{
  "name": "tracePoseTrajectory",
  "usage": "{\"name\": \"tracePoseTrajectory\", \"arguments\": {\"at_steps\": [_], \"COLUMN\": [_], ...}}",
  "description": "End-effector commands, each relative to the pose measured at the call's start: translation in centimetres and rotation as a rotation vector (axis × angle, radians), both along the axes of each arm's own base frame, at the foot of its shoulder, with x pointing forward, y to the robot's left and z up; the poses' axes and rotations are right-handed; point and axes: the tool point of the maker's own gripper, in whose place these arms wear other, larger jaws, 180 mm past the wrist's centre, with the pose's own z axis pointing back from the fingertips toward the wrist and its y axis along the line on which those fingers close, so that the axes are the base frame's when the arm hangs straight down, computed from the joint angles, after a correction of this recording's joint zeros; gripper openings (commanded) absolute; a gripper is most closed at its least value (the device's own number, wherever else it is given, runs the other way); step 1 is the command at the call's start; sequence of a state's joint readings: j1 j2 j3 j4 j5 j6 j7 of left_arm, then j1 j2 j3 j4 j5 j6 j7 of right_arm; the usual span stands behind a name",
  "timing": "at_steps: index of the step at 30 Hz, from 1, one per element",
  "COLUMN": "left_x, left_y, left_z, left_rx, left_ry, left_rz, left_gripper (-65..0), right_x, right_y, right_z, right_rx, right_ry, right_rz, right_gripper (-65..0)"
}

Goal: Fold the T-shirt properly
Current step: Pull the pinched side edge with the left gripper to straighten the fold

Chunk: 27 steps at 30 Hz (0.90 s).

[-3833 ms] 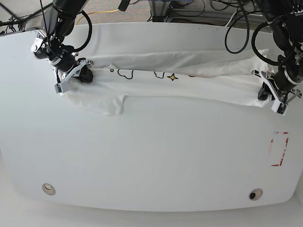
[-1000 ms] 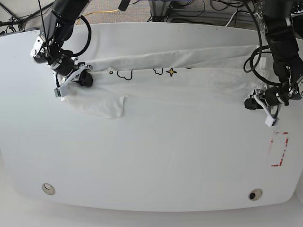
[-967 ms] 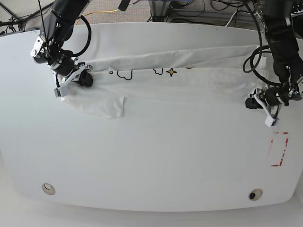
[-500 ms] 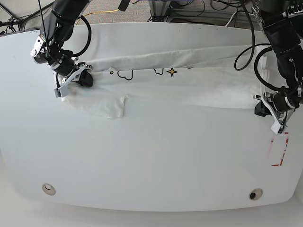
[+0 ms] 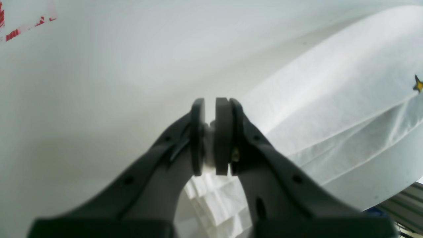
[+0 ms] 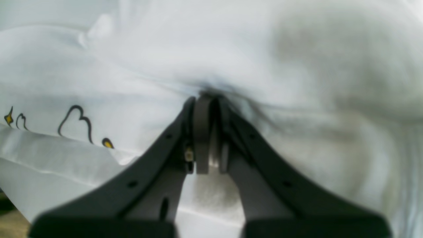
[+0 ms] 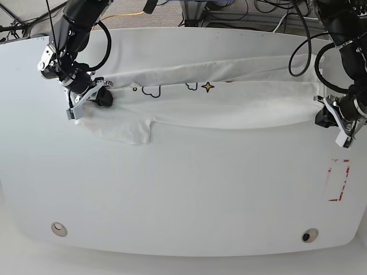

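Since the earlier frame the left gripper (image 7: pixel 339 127) has swung outward, and both it and the right gripper (image 7: pixel 86 102) pinch the T-shirt (image 7: pixel 229 103), holding its two ends up off the worktop (image 7: pixel 183 195).

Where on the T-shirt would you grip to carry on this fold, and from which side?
At the two ends of the T-shirt, where the right gripper and left gripper are already shut on it. The shirt hangs as one long band over the table, so pinching each end from outside probably keeps the near edge straight.
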<state>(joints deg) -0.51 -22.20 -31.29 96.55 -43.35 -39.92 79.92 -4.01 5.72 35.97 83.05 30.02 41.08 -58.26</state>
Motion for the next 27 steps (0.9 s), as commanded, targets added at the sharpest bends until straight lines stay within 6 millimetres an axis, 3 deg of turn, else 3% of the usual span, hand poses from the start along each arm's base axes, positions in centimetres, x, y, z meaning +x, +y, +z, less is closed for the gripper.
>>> {"name": "tracePoseTrajectory", "arguments": {"at_steps": [1,5,8,14,18,27], "left_x": [-0.3,-2.0,-4.0,-5.0,-6.0,-5.2], "left_y": [0.9,1.0,2.1,3.1,3.3,4.4], "left_z": [1.3,0.0,-1.2,-2.2,-3.4,-2.6], "left_rx": [0.039,0.044,0.051,0.038,0.024,0.08], "left_ry": [-0.03,0.017,0.067,0.107,0.151,0.149], "left_rz": [0.006,0.007,0.043,0.077,0.087,0.079], "left_gripper": [-61.9,-61.9,-61.8,-60.8,-54.4,-30.6], "right_x": [-1.5,-1.5,-1.7,-1.5,-1.7,-1.6], "right_y": [-1.0,-0.8,-0.9,-0.8,-0.9,-0.8], "right_z": [-1.4,-1.4,-1.5,-1.4,-1.6,-1.6], "right_rx": [-0.061,-0.055,-0.06,-0.054,-0.054,-0.047], "right_ry": [0.098,0.096,0.102,0.095,0.104,0.103], "right_rz": [0.01,0.011,0.01,0.013,0.01,0.009], "right_gripper": [-61.2,-61.2,-61.2,-61.2,-61.2,-61.2]}}
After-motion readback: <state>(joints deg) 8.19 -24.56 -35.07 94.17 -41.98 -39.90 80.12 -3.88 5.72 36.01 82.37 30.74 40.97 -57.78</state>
